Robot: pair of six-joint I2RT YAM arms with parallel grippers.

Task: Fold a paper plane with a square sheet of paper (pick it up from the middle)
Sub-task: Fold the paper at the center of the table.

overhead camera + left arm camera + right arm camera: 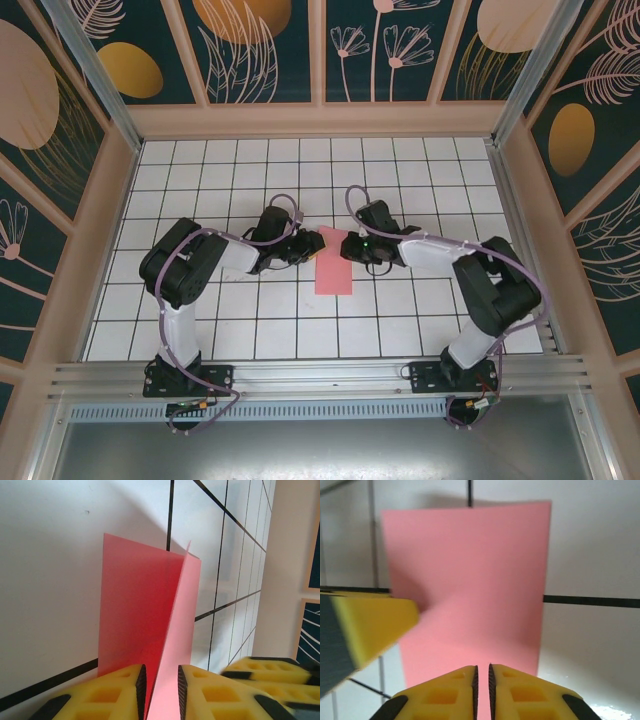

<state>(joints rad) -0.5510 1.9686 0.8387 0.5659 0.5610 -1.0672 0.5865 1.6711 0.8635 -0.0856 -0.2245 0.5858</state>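
Note:
The square sheet of paper (335,272) is pink-red and lies mid-table between both arms. In the left wrist view one part of the sheet (130,605) lies flat while a lighter flap stands up and runs between the fingers of my left gripper (160,672), whose pads stay apart around it. My left gripper (310,247) sits at the sheet's upper left edge. My right gripper (347,247) is at the upper right edge. There its jaws (482,669) are shut to a thin slit with pink showing in it, on the sheet (470,580). A paper plane is out of view.
White grid-tiled table (250,330) inside patterned walls, with a beige rim (110,250) on the left and an aluminium rail (320,375) at the near edge. One left finger (365,630) shows beside the sheet. The blurred right fingers (270,667) are close to the left ones.

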